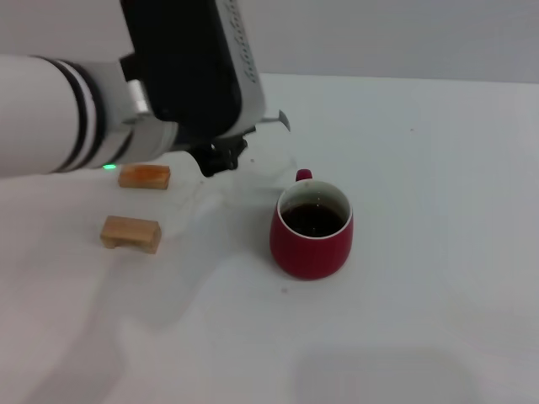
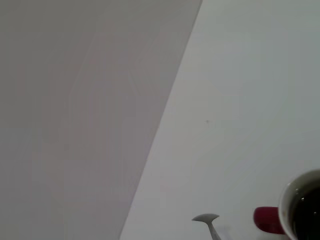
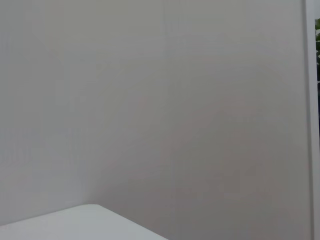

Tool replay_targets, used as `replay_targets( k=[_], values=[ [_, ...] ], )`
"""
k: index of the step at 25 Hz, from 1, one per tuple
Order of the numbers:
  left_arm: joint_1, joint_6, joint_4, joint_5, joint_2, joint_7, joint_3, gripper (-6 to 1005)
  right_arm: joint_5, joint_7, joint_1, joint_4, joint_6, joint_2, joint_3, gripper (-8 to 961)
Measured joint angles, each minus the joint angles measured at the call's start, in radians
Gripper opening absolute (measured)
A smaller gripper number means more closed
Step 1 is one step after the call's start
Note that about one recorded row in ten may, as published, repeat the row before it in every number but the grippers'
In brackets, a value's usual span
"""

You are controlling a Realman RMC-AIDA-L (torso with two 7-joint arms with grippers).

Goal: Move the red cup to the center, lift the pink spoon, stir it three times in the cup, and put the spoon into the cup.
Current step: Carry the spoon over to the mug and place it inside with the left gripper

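1. At the left edge of the head view the left arm's white forearm reaches in and ends in a black wrist housing at upper centre-left. The left gripper (image 1: 221,156) sits just under that housing, raised off the table. Its fingers are closed on the spoon's handle.
2. Below the forearm, two tan wooden blocks (image 1: 131,233) lie at left of centre, one above the other in the frame and a little apart.
3. The pink spoon (image 1: 276,119) pokes out to the right of the housing; only its grey metal neck and bowl show, held in the air above the table. The left wrist view catches the same bowl at its lower edge, beside the cup's handle.
4. The red cup (image 1: 311,231) stands upright near the centre of the head view with dark liquid inside, its small handle pointing to the top of the frame. The spoon is up and left of it, not yet over the rim.
5. Risks, as I judge them: the bowl could clip the rim or handle on the way in and shove the cup; a hard stir could slop liquid; a loose hold could drop the spoon.
6. The table (image 1: 438,151) is plain white and matte, a pale wall behind it. The right gripper is not in view.
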Motion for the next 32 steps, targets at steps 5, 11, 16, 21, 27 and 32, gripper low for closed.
replay_targets(
  k=[5, 11, 16, 21, 27, 32],
  values=[
    [0.003, 0.002, 0.017, -0.154, 0.001, 0.112, -0.105, 171, 0.0, 0.0, 0.0, -0.001, 0.003, 0.0, 0.001, -1],
    [0.021, -0.068, 0.036, -0.41, 0.005, 0.307, -0.269, 171, 0.0, 0.0, 0.003, 0.0, 0.006, 0.0, 0.001, -1],
    [0.007, -0.16, 0.051, -0.494, 0.005, 0.365, -0.335, 170, 0.0, 0.0, 0.008, 0.005, 0.007, 0.0, 0.001, -1],
    [-0.006, -0.22, 0.066, -0.48, 0.003, 0.379, -0.332, 170, 0.0, 0.0, 0.014, 0.006, 0.011, 0.0, 0.001, 0],
    [-0.022, -0.261, 0.074, -0.476, 0.003, 0.379, -0.321, 170, 0.0, 0.0, 0.018, 0.01, 0.012, 0.0, 0.001, 0],
    [-0.047, -0.284, 0.104, -0.467, 0.003, 0.379, -0.315, 170, 0.0, 0.0, 0.019, 0.013, 0.009, 0.001, 0.001, 0]
  ],
)
